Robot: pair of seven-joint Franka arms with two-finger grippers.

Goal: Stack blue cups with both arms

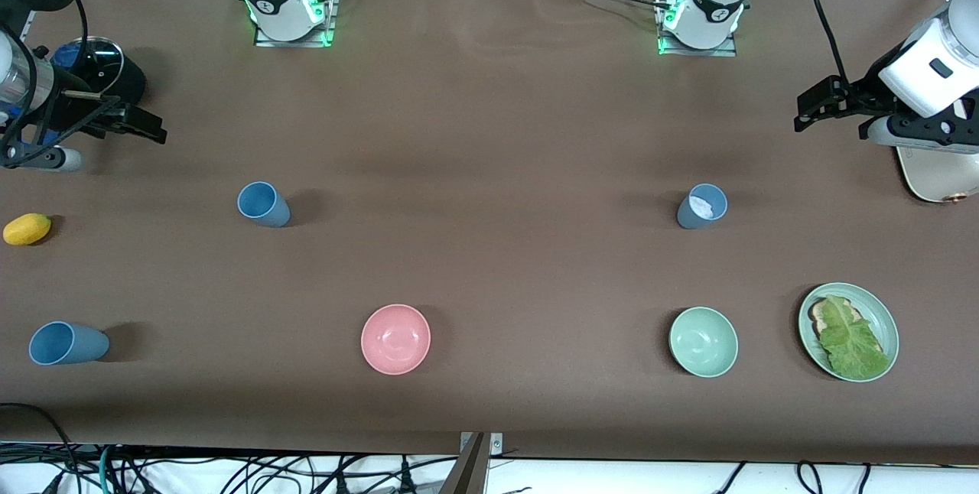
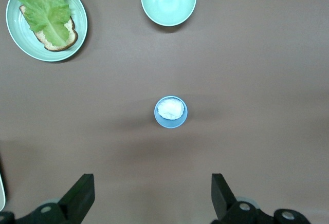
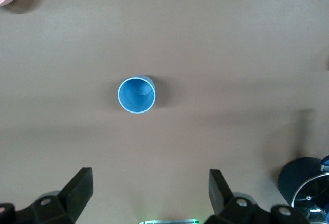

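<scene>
Blue cups (three): first blue cup (image 1: 262, 203) (image 3: 136, 94) upright, toward the right arm's end of the table; greyer blue cup (image 1: 702, 206) (image 2: 170, 112) upright, toward the left arm's end, with a white lump inside; third blue cup (image 1: 67, 343) near the table's front edge, at about 8 o'clock from the first in the front view. All stand well apart.
Bowls (two): pink bowl (image 1: 395, 339) and green bowl (image 1: 703, 341), both nearer the front camera than the upright cups.
Plate (one): green plate (image 1: 886, 312) with toast and lettuce, beside the green bowl.
Lemon (one): yellow lemon (image 1: 27, 229), at 9 o'clock from the first cup.
Pot (one): black pot (image 1: 107, 73) beside the right gripper.
Left gripper (image 1: 822, 105) (image 2: 153, 196): fingers spread, nothing held, raised over the table's left-arm end.
Right gripper (image 1: 138, 124) (image 3: 150, 191): fingers spread, nothing held, raised beside the pot.
</scene>
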